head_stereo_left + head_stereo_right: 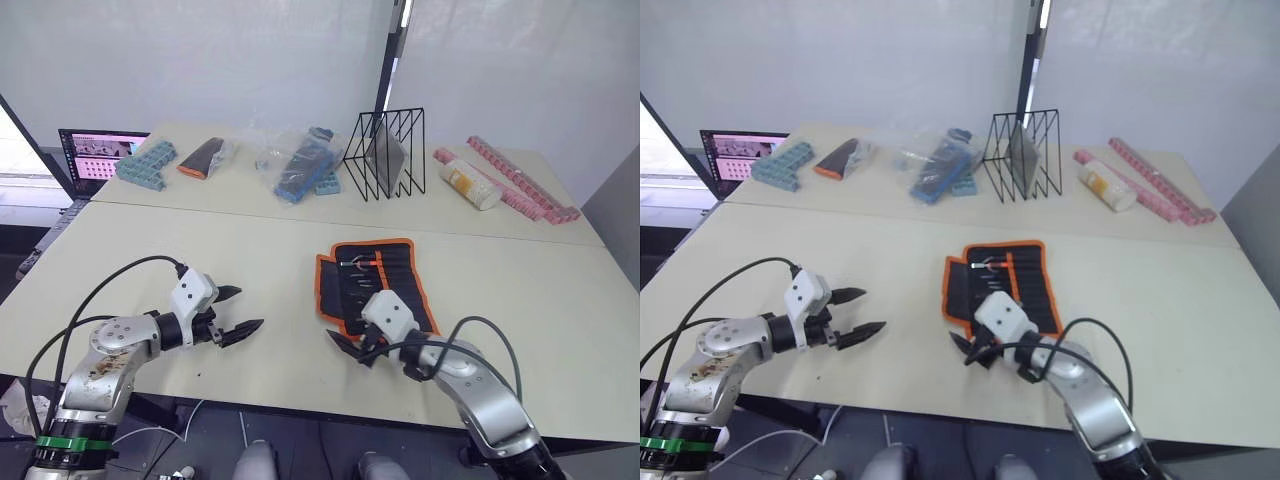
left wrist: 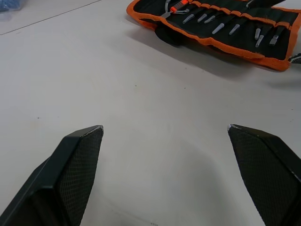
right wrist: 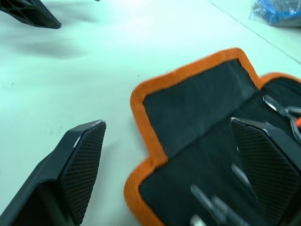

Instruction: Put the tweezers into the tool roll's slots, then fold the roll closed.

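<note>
On worktop [image 1: 250, 260], centre: tool roll [image 1: 374, 280] lies unrolled, inner face up, orange edging all round.
Slots [image 2: 225, 26]: hold slim metal-tipped tools, tips showing (count unclear).
Right claw [image 1: 352, 347]: fingers apart, at the roll's near left corner; one finger over the black fabric, the other over bare worktop.
Left claw [image 1: 236, 312]: fingers apart, empty, well left of the roll.
</note>
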